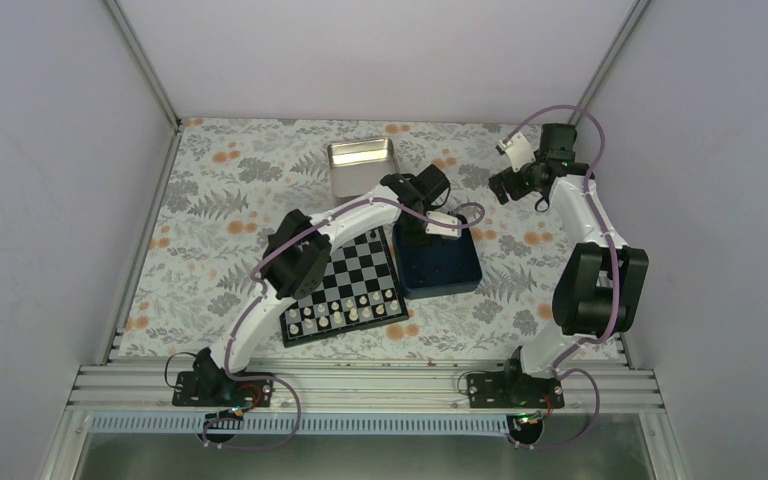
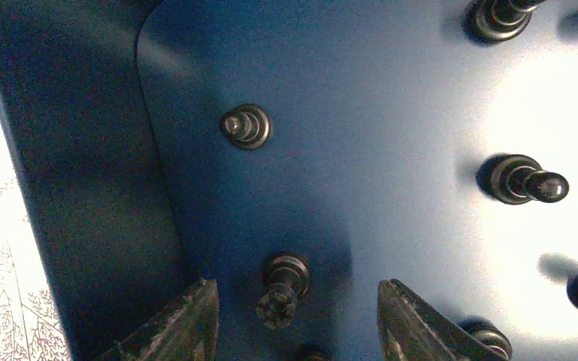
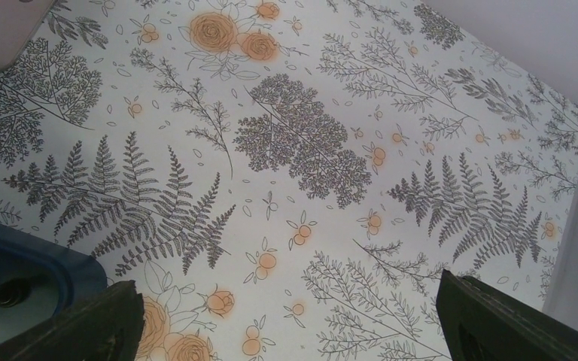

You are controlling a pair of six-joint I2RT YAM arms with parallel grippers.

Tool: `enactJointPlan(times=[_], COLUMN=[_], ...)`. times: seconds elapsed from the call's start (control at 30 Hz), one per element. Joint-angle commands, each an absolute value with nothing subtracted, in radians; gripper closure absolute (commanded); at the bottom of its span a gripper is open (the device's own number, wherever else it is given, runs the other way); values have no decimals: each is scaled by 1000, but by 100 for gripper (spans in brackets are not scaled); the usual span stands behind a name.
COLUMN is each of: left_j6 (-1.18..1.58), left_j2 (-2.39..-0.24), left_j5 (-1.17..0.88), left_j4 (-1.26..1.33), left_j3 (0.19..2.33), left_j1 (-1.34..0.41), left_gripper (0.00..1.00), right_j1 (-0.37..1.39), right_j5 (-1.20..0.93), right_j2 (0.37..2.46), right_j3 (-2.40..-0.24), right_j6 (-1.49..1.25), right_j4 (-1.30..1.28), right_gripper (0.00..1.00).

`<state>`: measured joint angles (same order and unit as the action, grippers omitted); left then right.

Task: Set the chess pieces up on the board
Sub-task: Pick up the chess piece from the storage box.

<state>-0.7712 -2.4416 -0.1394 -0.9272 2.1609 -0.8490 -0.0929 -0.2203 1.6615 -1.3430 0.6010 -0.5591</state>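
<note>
The board (image 1: 360, 262) lies at mid-table with cream-white chessmen (image 1: 345, 312) on its two near rows. The black chess pieces stand in the navy blue box (image 1: 450, 272) just right of it. My left gripper (image 1: 430, 228) reaches down into that box. In the left wrist view, the left gripper (image 2: 295, 301) is open, its fingers on either side of a black crown-topped piece (image 2: 280, 289) without touching it. Other black pieces (image 2: 245, 125) (image 2: 527, 180) stand on the box floor (image 2: 391, 113). My right gripper (image 1: 515, 180) (image 3: 290, 301) hangs open over the floral tablecloth, holding nothing.
A shiny metal tin (image 1: 362, 165) sits behind the board. The box wall (image 2: 83, 165) rises close to my left finger. The box corner (image 3: 38, 263) shows at the lower left of the right wrist view. White walls enclose the table on three sides.
</note>
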Motion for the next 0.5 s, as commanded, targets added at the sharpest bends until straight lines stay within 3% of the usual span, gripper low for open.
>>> enactJointPlan(times=[0.0,0.47], left_j6=[-773,-771], left_j2=[-2448,-2456], left_j5=[-147,-141], left_j4=[-946,-945], left_j3=[2187,2191], left_j1=[-853,-853], left_gripper=[49,53], right_j1=[-88,-80], right_j5=[-242,-245], right_j2=[1653,1657], right_j3=[-1332,-1330], right_j6=[609,625], right_j4=[-565,-581], right_gripper=[0,0])
